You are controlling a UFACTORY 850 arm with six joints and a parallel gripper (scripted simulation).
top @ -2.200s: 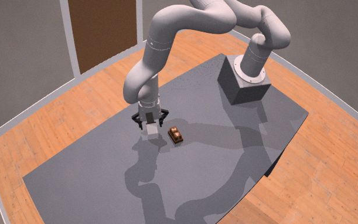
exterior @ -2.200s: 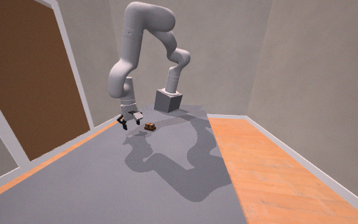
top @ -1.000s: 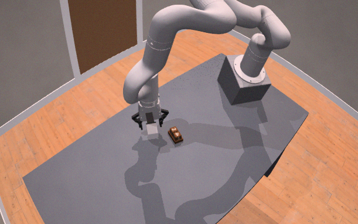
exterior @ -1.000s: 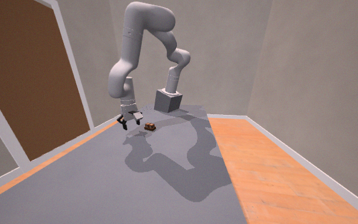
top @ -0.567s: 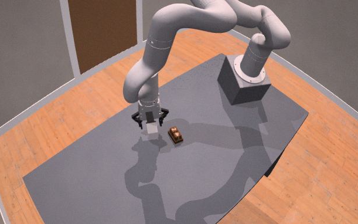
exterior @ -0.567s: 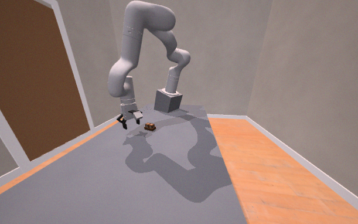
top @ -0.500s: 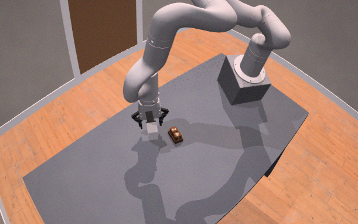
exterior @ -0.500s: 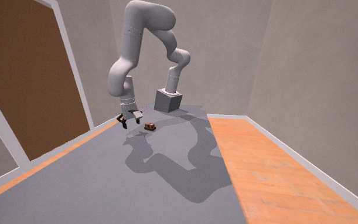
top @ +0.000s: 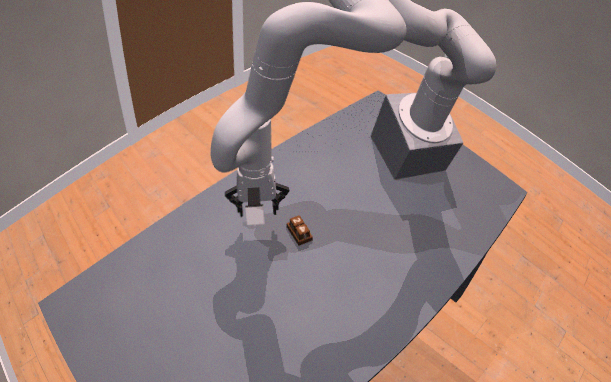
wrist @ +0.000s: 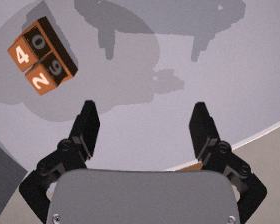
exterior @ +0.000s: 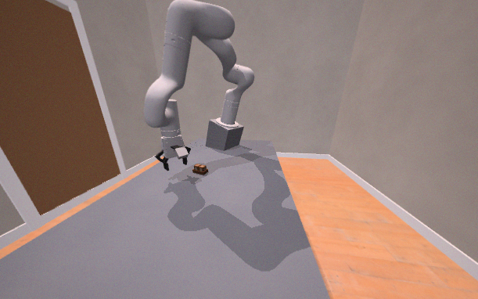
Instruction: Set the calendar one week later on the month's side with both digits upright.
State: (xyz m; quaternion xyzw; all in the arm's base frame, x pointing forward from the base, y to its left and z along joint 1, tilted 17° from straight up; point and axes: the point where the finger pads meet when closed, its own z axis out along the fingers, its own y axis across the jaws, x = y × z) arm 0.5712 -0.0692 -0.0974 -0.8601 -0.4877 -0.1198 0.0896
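Note:
A small brown tray (top: 307, 241) (exterior: 200, 172) (wrist: 71, 69) sits flat on the table. Two orange-brown cubes stand side by side in it. One cube (top: 303, 230) (wrist: 22, 54) has a white 4 on top; the other cube (top: 296, 220) (wrist: 40, 81) has a white 2 on top. In the wrist view their shaded side faces show a 0 beside the 4 and a 6 or 9 beside the 2. No month's name is readable. My gripper (top: 258, 214) (exterior: 176, 165) (wrist: 144, 112) is open and empty, above the table and to one side of the tray.
The grey table (top: 166, 300) (exterior: 110, 243) carries broad shadows of the arm. The arm's base block (top: 426, 160) (exterior: 224, 135) stands at the table's far end. Wooden floor (top: 566, 280) (exterior: 364, 219) lies beyond the table's edges.

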